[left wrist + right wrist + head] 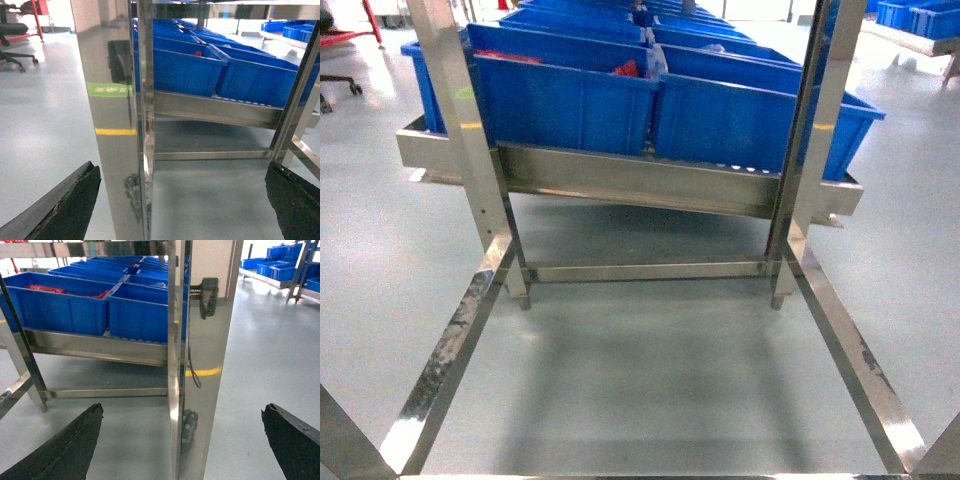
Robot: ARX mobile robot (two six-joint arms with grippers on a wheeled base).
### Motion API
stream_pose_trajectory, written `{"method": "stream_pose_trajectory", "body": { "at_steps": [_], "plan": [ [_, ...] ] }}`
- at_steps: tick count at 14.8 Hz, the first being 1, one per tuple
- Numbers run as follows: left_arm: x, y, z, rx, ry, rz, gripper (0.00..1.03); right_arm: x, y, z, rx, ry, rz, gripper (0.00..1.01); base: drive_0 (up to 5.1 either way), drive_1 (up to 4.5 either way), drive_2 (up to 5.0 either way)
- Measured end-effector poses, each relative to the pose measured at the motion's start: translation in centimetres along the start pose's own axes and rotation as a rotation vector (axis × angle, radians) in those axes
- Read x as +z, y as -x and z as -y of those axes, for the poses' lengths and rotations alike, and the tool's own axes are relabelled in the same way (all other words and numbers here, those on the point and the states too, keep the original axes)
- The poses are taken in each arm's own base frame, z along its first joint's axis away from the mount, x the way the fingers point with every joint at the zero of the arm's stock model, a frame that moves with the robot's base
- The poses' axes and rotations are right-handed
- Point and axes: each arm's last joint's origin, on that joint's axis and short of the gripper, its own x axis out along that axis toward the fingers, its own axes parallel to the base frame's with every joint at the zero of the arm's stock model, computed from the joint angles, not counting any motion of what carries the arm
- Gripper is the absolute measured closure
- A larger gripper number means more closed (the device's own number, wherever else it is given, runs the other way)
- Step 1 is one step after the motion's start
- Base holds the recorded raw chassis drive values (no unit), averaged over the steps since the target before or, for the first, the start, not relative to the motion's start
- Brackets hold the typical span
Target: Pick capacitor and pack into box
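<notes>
Nearest the head camera, a stainless steel frame lies low across the grey floor, its rails running from 7 and 5 o'clock up toward two uprights. Behind these, at 12 o'clock, a tilted steel shelf carries rows of blue crates. The front left crate holds orange-red pieces, probably capacitors, piled at its far right corner; too small to tell apart. The front right crate shows no contents from this angle. The pink box is not seen in any view.

In the left wrist view, the left gripper stands spread wide, its dark fingers at 7 and 5 o'clock, holding nothing, facing a steel post. The right gripper is likewise spread and empty before another post; red pieces show in the crate at 10 o'clock.
</notes>
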Motion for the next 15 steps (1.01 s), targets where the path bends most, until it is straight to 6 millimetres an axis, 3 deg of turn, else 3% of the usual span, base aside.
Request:
{"method": "stream_pose_trajectory", "body": {
  "at_steps": [15],
  "plan": [
    [0.00,0.00,0.00,0.000,0.000,0.000,0.05,0.00,0.00,0.00,0.000,0.000,0.000,0.03,0.0,0.00,0.0]
  ]
}}
